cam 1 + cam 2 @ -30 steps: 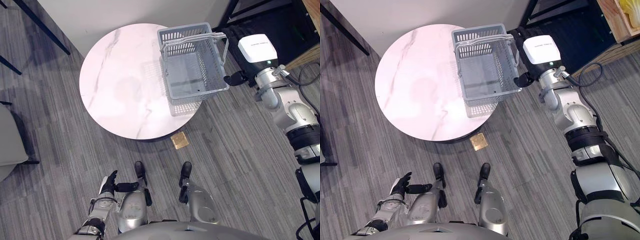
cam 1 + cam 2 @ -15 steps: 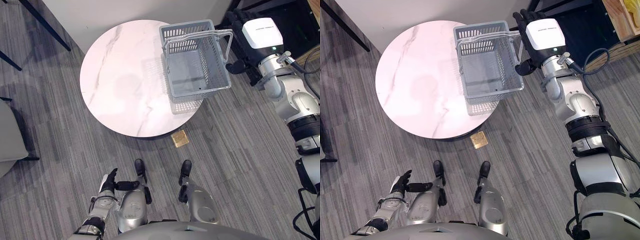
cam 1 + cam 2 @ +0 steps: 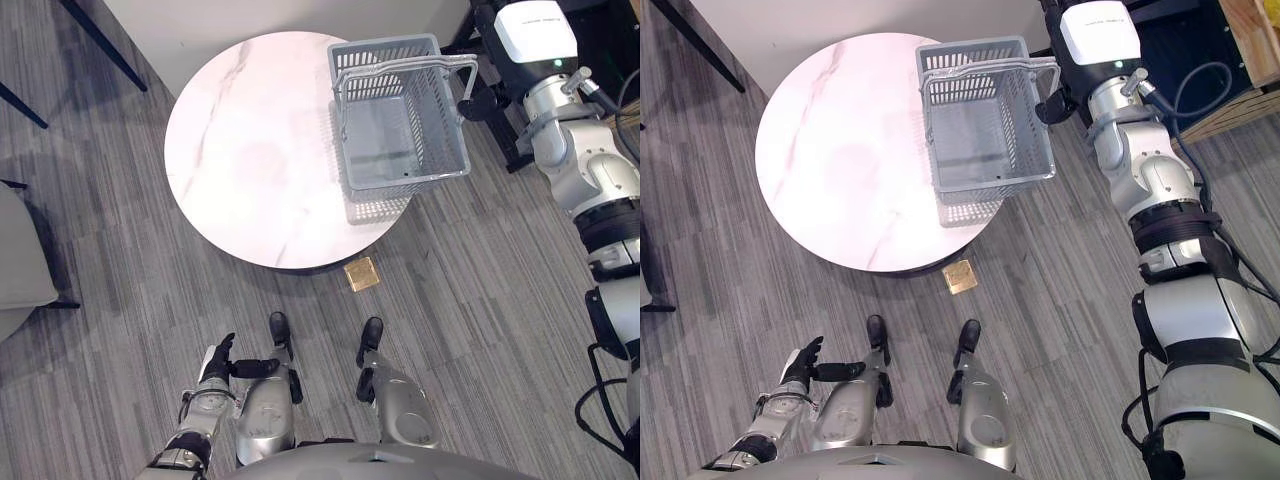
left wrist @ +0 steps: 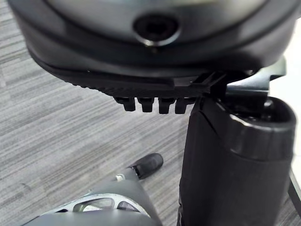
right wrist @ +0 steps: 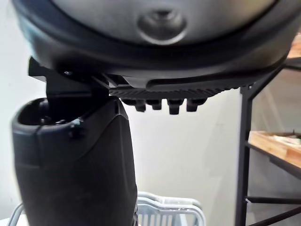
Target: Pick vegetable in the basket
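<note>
A grey plastic basket (image 3: 400, 120) stands at the right edge of the round white marble table (image 3: 250, 150) and reaches out past the rim. Its inside shows just the bare grey floor. Both handles (image 3: 400, 68) lie across its far end. My right hand (image 3: 1098, 40) is at the basket's far right corner, by the ends of the handles. Its thumb (image 3: 1050, 106) points at the basket's side, and its fingers look straight and hold nothing. The basket's rim (image 5: 164, 207) appears past the thumb in the right wrist view. My left hand (image 3: 213, 364) hangs low and open above the floor.
A small brass square (image 3: 360, 274) lies on the grey carpet in front of the table. A black shelf frame (image 5: 244, 155) with a wooden crate (image 3: 1252, 28) stands right of the basket. A chair (image 3: 20, 270) is at the far left.
The camera has shifted a little. My right hand has moved along the basket's right side to its far corner. The basket stays on the table, and the left hand has not moved.
</note>
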### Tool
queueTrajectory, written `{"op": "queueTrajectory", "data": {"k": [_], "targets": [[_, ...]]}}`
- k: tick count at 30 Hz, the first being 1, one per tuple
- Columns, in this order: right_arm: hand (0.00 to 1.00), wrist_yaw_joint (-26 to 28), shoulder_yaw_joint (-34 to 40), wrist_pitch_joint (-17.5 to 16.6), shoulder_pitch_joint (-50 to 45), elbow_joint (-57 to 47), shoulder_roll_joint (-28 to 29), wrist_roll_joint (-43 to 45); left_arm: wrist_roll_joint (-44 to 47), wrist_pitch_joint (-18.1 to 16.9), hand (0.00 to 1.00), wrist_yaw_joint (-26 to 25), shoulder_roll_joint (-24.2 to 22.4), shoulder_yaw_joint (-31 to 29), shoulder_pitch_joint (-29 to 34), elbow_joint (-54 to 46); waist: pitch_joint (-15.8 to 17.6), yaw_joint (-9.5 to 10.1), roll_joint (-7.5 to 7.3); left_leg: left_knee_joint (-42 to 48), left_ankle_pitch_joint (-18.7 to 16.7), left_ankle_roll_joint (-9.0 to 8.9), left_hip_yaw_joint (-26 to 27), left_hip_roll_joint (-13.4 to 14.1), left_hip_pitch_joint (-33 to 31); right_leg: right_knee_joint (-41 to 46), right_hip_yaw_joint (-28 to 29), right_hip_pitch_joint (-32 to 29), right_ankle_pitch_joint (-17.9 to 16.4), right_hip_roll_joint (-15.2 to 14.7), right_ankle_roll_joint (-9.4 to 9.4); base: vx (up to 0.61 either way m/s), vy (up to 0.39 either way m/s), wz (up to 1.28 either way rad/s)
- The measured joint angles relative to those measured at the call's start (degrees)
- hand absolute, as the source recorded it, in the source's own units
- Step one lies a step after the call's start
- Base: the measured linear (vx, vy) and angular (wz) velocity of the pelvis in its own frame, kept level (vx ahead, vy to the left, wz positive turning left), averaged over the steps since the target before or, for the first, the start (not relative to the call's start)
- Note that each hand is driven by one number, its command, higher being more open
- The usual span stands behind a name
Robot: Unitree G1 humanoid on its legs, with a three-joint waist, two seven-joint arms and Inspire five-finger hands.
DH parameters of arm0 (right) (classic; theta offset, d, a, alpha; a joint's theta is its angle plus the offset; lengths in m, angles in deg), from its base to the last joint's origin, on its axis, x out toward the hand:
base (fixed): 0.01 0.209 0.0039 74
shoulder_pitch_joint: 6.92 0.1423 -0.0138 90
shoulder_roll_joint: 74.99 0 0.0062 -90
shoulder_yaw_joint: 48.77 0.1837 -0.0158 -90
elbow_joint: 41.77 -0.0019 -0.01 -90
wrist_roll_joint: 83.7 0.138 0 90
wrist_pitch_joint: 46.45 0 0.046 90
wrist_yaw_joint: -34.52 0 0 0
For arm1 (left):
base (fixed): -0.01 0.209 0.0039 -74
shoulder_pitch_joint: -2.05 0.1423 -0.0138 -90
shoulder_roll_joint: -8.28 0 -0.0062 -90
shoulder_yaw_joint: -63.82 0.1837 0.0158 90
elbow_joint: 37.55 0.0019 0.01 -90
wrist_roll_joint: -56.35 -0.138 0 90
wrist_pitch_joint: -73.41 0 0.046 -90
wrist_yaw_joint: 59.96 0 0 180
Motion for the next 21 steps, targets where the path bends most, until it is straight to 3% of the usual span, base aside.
{"op": "queueTrajectory", "data": {"k": [9, 16, 21], "targets": [[1.00, 0.03, -1.04, 0.35, 6.35, 7.80, 2.11, 0.12, 0.21, -0.08, 1.00, -0.91, 0.47, 2.40, -0.81, -2.12, 0.74, 1.40, 0.52, 0.05, 0.79, -0.10, -2.23, 0.04, -2.57, -1.15, -2.38, -0.69, 0.47, 0.26, -0.34, 0.02, 0.017, 0.12], [1.00, 0.01, -1.28, 0.40, 11.08, 12.71, 2.16, 0.78, 0.76, -0.15, 1.00, -0.98, 0.07, 4.48, -1.80, -4.82, 2.71, 3.35, 2.31, 0.03, 1.63, -0.01, -4.24, -0.06, -4.14, -1.23, -4.39, -1.01, 0.48, 0.22, -0.37, 0.00, 0.031, 0.14], [1.00, 0.01, -1.28, 0.66, 11.84, 16.19, 2.59, 0.91, 0.87, -0.16, 1.00, -1.02, 0.01, 4.84, -2.20, -5.85, 2.91, 3.60, 2.45, 0.04, 2.21, 0.01, -5.46, -0.08, -5.98, -1.20, -5.48, -2.24, 0.53, 0.23, -0.43, 0.00, 0.026, 0.11]]}}
